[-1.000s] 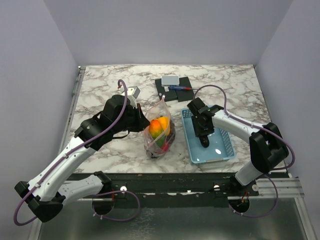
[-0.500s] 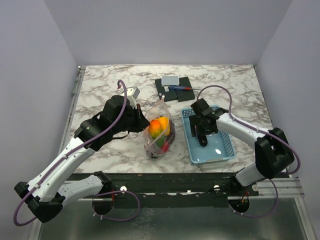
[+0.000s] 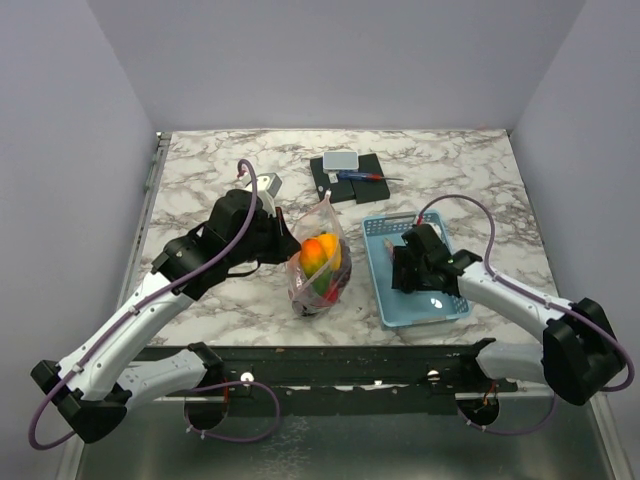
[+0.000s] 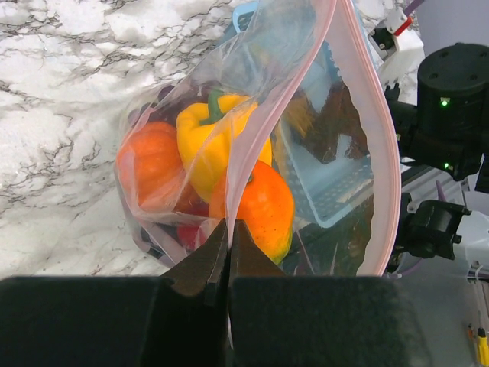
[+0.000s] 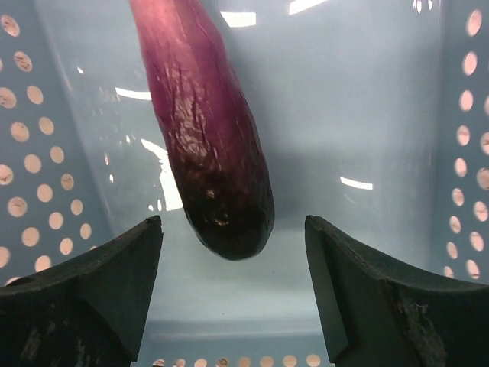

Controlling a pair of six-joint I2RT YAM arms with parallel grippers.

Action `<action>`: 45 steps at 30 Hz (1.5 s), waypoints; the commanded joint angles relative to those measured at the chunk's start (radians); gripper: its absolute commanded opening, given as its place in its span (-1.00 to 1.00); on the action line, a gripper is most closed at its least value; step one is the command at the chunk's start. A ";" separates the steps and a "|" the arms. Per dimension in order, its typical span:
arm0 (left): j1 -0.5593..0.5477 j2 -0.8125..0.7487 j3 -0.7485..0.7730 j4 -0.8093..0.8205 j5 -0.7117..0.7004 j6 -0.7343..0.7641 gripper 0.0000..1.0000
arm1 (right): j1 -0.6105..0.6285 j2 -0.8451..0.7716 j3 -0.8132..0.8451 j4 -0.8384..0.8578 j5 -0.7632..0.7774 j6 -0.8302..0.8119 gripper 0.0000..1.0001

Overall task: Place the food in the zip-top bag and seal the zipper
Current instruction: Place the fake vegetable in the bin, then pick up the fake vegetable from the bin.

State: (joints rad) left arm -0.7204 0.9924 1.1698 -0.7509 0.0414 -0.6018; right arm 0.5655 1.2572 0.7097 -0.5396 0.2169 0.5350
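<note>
My left gripper (image 4: 228,233) is pinched together on the rim of the clear, crinkly, pink-tinted zip-top bag (image 4: 306,46), holding its mouth up and open just ahead of my fingers. Inside I see a yellow toy pepper (image 4: 206,138), a round orange piece (image 4: 260,206) and something red lower down, so most of the food looks packed. The thin pink zipper strip (image 4: 374,153) gapes wide, and sealing is not yet done.

My right gripper (image 5: 233,225) has its jaws apart and holds nothing, low inside the light-blue perforated plastic basket (image 5: 46,176). A long dark purple toy vegetable (image 5: 202,115) lies on the basket floor just ahead, its tip between my fingertips without touching them. I judge it the last piece to move. The basket walls on either side leave me little room. Far beyond the bag, black pads with a pale box (image 3: 340,160) sit out of the way.
</note>
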 commanded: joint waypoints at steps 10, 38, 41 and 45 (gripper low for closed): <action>-0.002 0.018 -0.010 0.010 0.012 -0.004 -1.00 | -0.003 -0.149 -0.271 0.436 0.054 0.020 0.57; -0.002 0.020 -0.011 0.018 0.029 0.002 -1.00 | 0.078 -0.125 -0.281 0.455 0.197 0.075 0.43; -0.001 0.021 -0.012 0.018 0.027 0.005 -1.00 | 0.087 -0.132 -0.285 0.458 0.205 0.074 0.36; -0.002 0.023 -0.013 0.019 0.028 0.007 -1.00 | 0.100 -0.120 -0.276 0.444 0.223 0.081 0.25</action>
State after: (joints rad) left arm -0.7204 1.0161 1.1698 -0.7418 0.0460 -0.6041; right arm 0.6498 1.1271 0.4057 -0.0685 0.3759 0.5957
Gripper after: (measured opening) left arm 0.004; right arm 0.647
